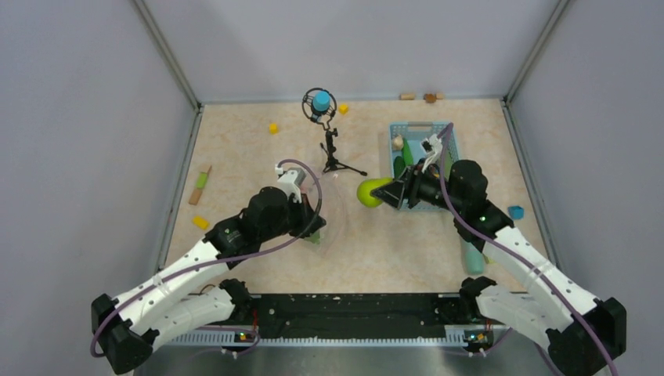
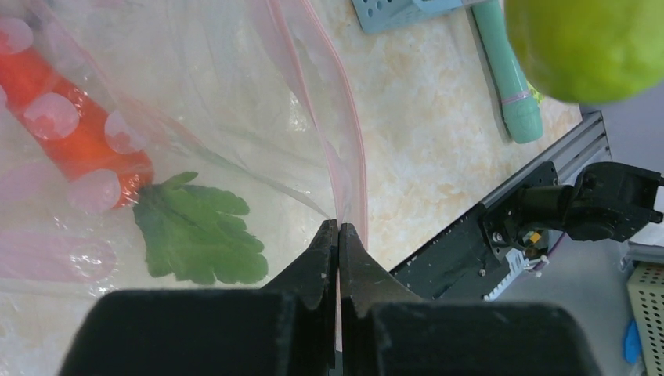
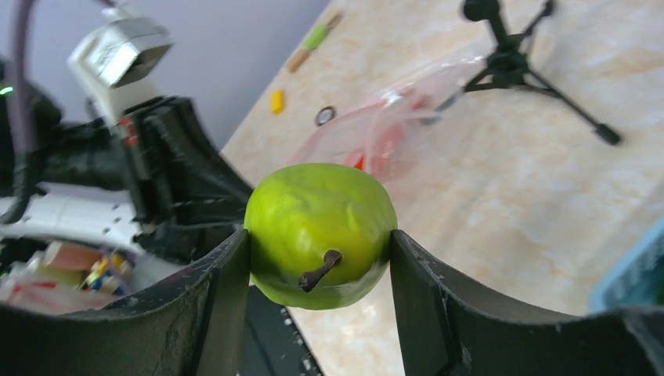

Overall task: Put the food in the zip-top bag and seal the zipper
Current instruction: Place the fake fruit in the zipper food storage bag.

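My right gripper (image 1: 382, 193) is shut on the green pear (image 1: 370, 192) and holds it above the table, left of the blue basket; the pear (image 3: 321, 233) sits between both fingers in the right wrist view and shows at the top right of the left wrist view (image 2: 587, 47). My left gripper (image 2: 338, 229) is shut on the pink zipper (image 2: 344, 149) edge of the clear zip-top bag (image 2: 196, 102), holding it up. The orange carrot (image 2: 78, 117) with its green leaves lies inside the bag. The bag (image 1: 327, 207) is faint in the top view, left of the pear.
The light blue basket (image 1: 450, 129) at the right holds more toy food. A small black tripod (image 1: 333, 149) with a blue-topped ball stands behind the bag. A pale teal cylinder (image 1: 472, 257) lies near the right arm. Yellow cubes (image 1: 273, 128) and small pieces lie scattered at the left and back.
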